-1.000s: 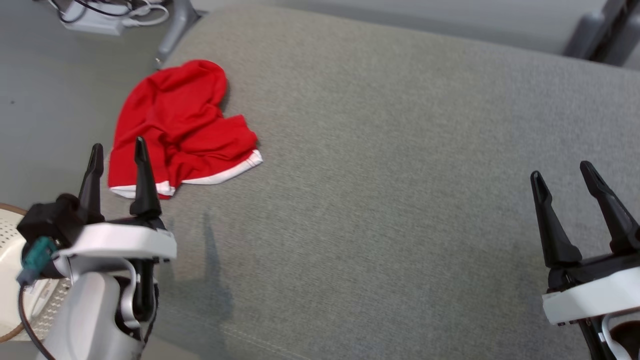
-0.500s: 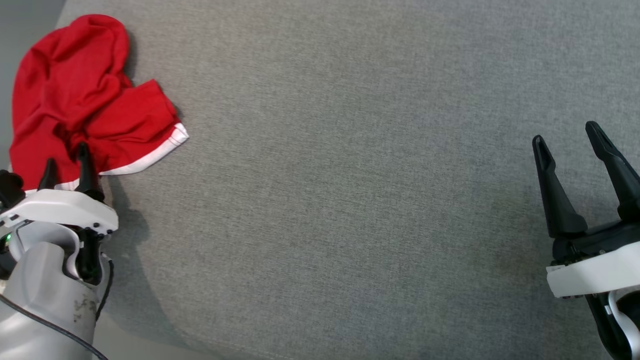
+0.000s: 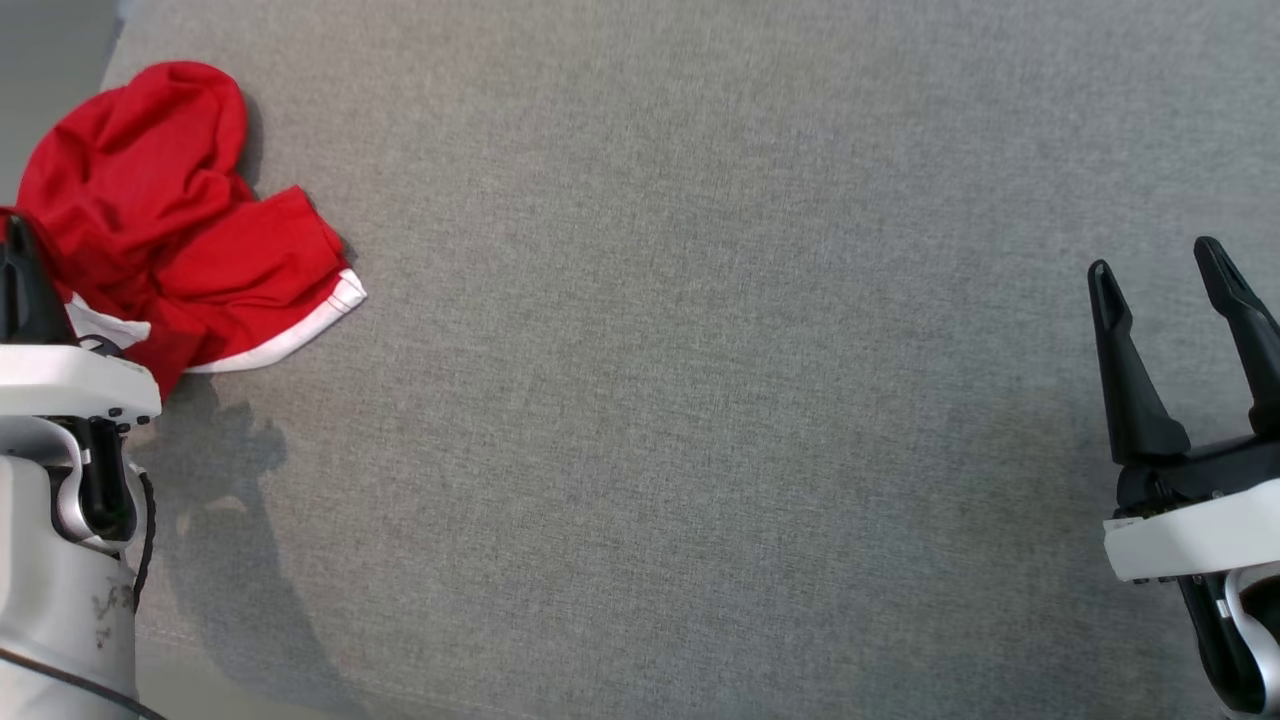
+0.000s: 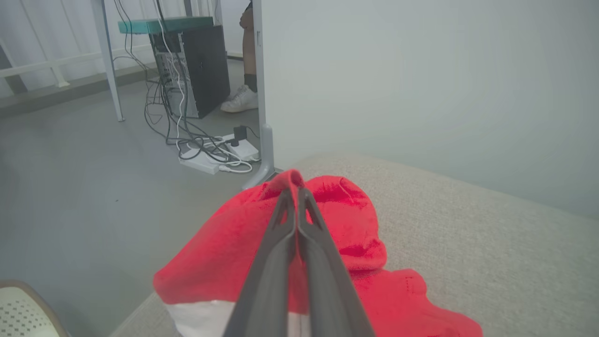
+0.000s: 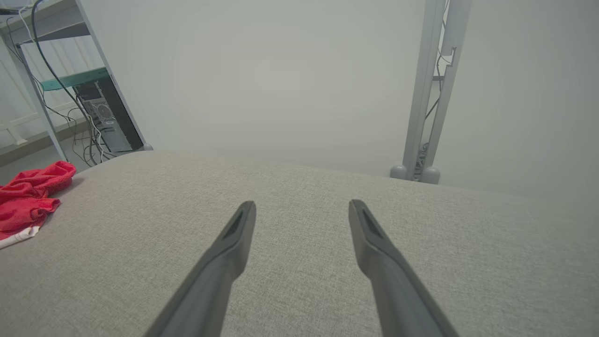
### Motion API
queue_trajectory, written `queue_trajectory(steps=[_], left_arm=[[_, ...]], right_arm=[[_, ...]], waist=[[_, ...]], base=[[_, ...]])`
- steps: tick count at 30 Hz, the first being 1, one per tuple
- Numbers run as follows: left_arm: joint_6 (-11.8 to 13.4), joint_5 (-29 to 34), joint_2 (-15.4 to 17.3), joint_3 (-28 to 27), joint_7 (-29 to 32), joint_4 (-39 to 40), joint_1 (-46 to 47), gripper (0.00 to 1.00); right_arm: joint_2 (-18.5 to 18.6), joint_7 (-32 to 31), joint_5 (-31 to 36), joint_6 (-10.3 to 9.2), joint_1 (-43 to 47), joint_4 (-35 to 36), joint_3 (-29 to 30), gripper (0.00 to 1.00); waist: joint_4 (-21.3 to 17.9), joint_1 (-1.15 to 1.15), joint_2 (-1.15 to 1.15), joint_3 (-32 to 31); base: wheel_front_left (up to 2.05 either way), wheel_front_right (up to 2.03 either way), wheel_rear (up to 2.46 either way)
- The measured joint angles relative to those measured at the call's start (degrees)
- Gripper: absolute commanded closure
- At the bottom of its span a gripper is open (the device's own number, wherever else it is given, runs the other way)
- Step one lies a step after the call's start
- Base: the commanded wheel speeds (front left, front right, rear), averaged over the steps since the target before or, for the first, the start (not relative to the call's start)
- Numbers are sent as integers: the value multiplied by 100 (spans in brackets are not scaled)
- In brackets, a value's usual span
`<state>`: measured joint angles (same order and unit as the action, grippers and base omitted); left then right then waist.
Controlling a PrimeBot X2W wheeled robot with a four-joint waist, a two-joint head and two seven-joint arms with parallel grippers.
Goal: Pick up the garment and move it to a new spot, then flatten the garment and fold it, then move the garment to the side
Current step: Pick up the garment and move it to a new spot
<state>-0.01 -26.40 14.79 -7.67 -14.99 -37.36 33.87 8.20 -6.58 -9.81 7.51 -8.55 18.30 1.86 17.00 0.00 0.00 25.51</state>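
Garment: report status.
Left pincer shut on red garment, fold pinched at the tips. Right pincer open, apart over grey cushion. Garment crumpled at cushion's left edge. Nothing in the way.

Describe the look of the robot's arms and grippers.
The left gripper and right gripper each have two long, tapered dark fingers on a white wrist block. The left forearm is pale grey and scuffed, with a black cable beside it.

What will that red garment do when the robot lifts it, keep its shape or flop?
Probably flop: the red garment lies crumpled in soft folds and rises to a peak where the left gripper pinches it. It looks thin, so it is likely light. On the rough grey cushion it would probably drag and bunch rather than slide.
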Motion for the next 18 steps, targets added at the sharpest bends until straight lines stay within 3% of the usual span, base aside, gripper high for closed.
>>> queue_trajectory(steps=[6, 13, 14, 18], left_arm=[[78, 671, -292, -32, 0, 1570, -794, 100], [203, 1004, -433, 290, 157, 2873, -1661, 100], [461, 1235, -658, 813, 1096, 5200, -3186, 100], [397, 1280, -660, 1063, 1283, 5589, -3225, 100]], right_arm=[[-85, 165, -33, 0, 181, -194, 158, 0], [-215, 266, -45, 0, 463, -299, 230, 0], [-379, 410, -104, 0, 803, -441, 209, 0], [-398, 444, -112, 0, 797, -452, 200, 0]], waist=[[-89, 0, 0, -488], [-243, 0, 0, -977], [-809, 0, 0, -1531], [-1002, 0, 0, -1546]], base=[[0, 0, 0], [0, 0, 0], [0, 0, 0], [0, 0, 0]])
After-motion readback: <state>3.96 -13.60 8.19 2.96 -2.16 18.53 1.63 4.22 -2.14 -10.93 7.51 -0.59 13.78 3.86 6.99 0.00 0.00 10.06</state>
